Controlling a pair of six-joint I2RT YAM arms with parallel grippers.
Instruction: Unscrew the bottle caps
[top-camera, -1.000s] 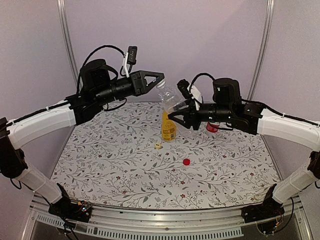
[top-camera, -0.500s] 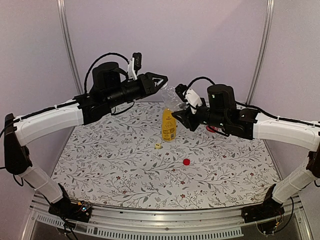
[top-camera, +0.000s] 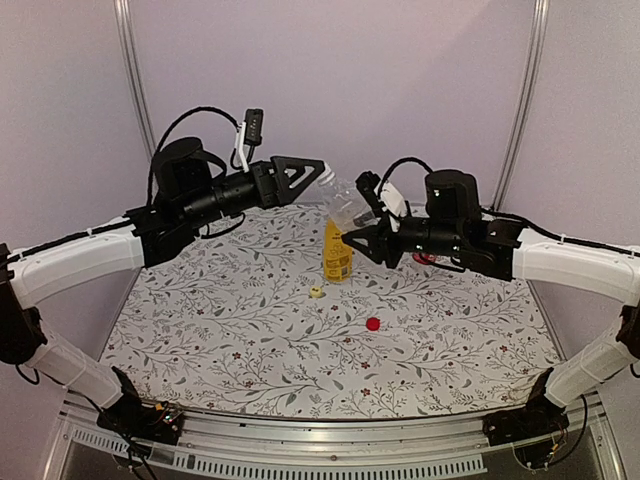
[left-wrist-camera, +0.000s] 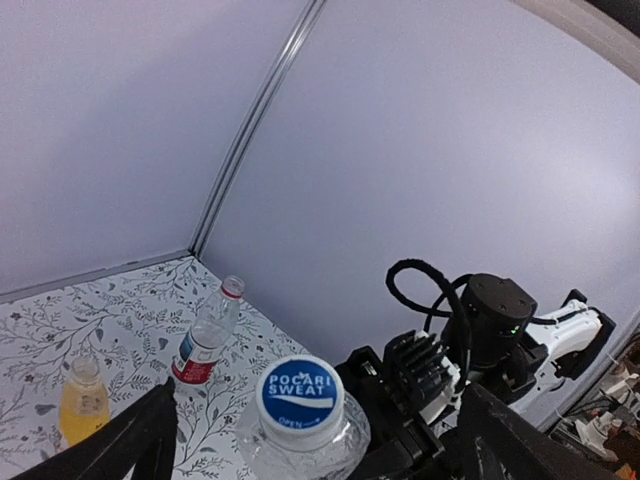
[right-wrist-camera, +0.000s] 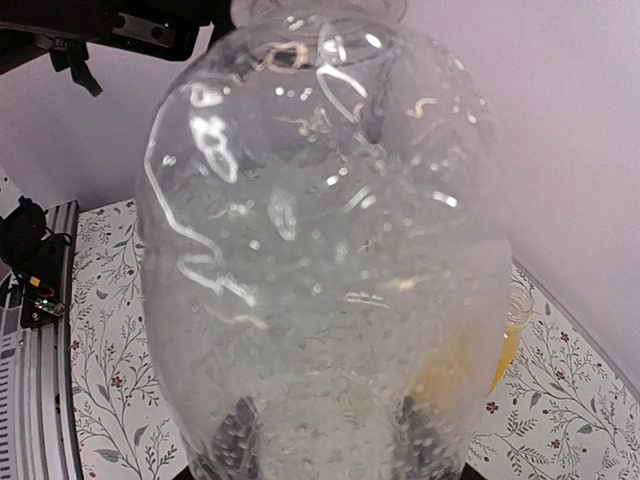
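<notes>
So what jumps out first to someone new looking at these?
The clear bottle, held tilted in mid-air above the table's far centre by the right pincer. Its blue cap is on, sitting untouched between the fingers of the open left pincer. Below, a red cap and a yellow cap lie loose on the floral table near the uncapped yellow bottle.

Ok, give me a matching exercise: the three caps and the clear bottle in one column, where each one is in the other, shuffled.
1 red cap
2 yellow cap
3 blue cap
4 clear bottle

A on the clear bottle's neck
B gripped by the right gripper, off the table
C on the table, just in front of the yellow bottle
D on the table, nearest its front edge

Pairs: 1-D, 2-C, 3-A, 4-B
</notes>
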